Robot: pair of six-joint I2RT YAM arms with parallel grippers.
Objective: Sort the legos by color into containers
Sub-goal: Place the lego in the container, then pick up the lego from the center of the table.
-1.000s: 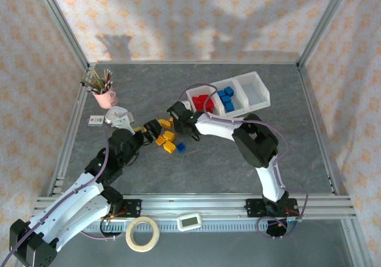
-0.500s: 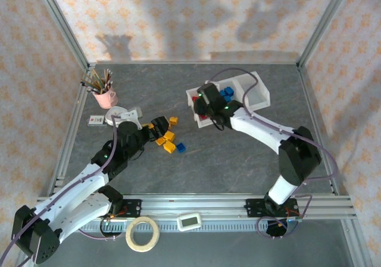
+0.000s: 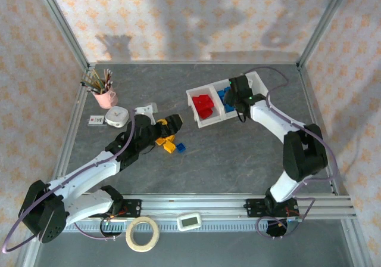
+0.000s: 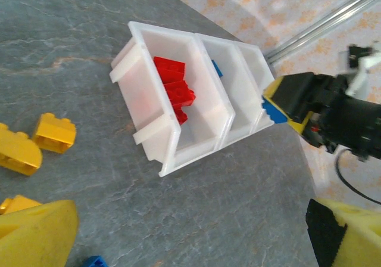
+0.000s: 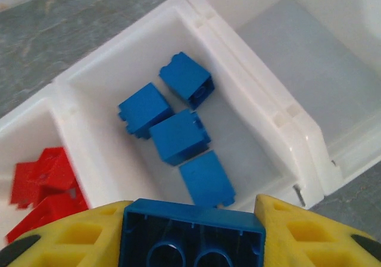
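Blue brick (image 5: 193, 243) is gripped between the closed-in jaws of the right end effector (image 5: 193, 228), and it's hung right above the near wall of the middle bin (image 5: 119, 46). Four blue bricks (image 5: 178, 136) are already lying in there, so this looks like the drop-off step for blue.

For the next move, a small nudge further in over the bin floor is probably called for before the jaws get opened. Otherwise the brick could be clipped by the rim and bounced into the red bin (image 5: 36, 130) beside it. The end bin (image 5: 333, 46) is bare, presumably meant for yellow.

The left end effector (image 3: 171, 123) is spread open with nothing in it, parked by the yellow bricks (image 3: 165, 140) and one loose blue brick (image 3: 181, 148) on the bench (image 3: 238, 160).

Room-wise, plenty of open bench is left between the two arms. The row of bins is set with its far end close to the back frame rail.
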